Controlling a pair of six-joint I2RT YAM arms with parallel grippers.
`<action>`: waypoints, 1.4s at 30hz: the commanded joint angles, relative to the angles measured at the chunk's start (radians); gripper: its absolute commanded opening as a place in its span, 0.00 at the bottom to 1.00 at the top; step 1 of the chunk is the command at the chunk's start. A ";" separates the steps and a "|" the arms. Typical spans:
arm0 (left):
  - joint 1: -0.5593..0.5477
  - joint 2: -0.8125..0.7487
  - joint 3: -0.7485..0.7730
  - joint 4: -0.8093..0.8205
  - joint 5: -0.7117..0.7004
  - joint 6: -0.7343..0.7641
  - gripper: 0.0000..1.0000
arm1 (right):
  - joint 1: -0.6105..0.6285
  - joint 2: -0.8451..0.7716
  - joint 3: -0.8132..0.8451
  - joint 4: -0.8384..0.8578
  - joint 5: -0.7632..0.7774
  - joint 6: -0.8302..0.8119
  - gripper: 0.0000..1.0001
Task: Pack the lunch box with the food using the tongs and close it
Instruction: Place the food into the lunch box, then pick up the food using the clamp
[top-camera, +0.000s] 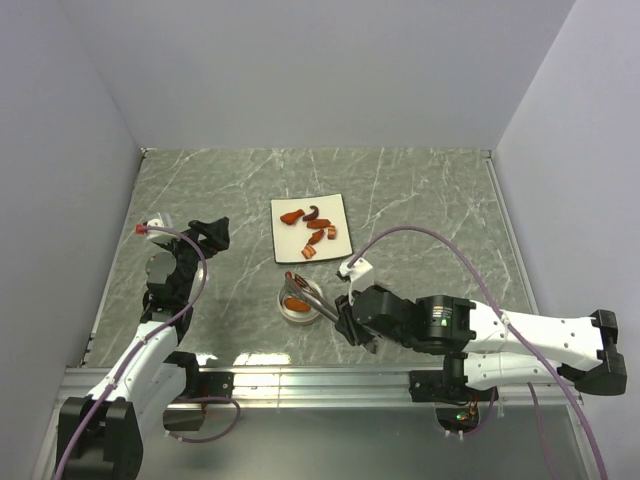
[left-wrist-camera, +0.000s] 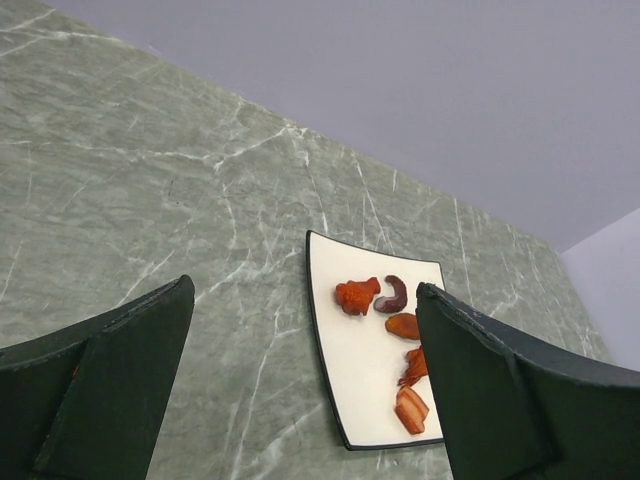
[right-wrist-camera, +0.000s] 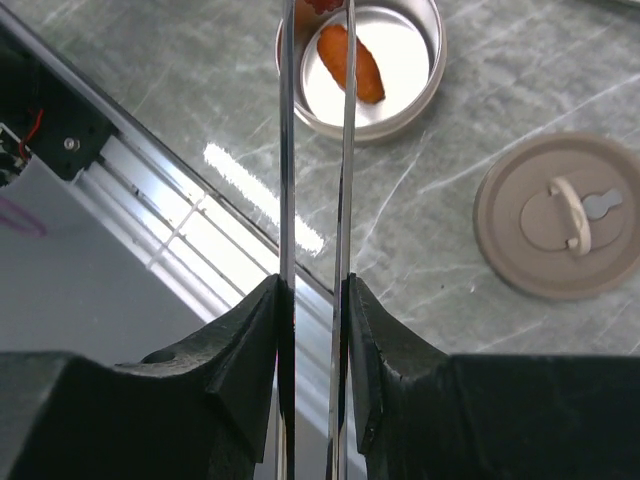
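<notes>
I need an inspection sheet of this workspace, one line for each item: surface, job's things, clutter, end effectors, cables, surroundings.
surface: green marbled table, glare near the front.
job's things: open lunch box holding one orange piece; lid flat beside it; more food on the white plate; tongs reaching over the box.
clutter: nothing seen.
end effectors: left end effector open, empty; right end effector shut on the tongs.
cables: a purple cable along each arm.
surroundings: plain walls on three sides; metal rail at the near edge.

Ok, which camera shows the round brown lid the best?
The right wrist view. The lid lies flat there, handle up, big and clear, beside the open tin. The top view does not show it; the right arm may cover it. The left wrist view misses it too.
</notes>
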 joint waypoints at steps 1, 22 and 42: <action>0.006 -0.008 -0.001 0.036 0.025 -0.009 0.99 | 0.046 -0.028 -0.006 -0.030 0.080 0.082 0.37; 0.006 -0.015 -0.007 0.041 0.031 -0.013 0.99 | 0.077 0.047 0.035 -0.092 0.167 0.124 0.51; 0.006 0.011 -0.006 0.053 0.026 -0.013 1.00 | -0.291 0.133 0.089 0.112 0.052 -0.117 0.52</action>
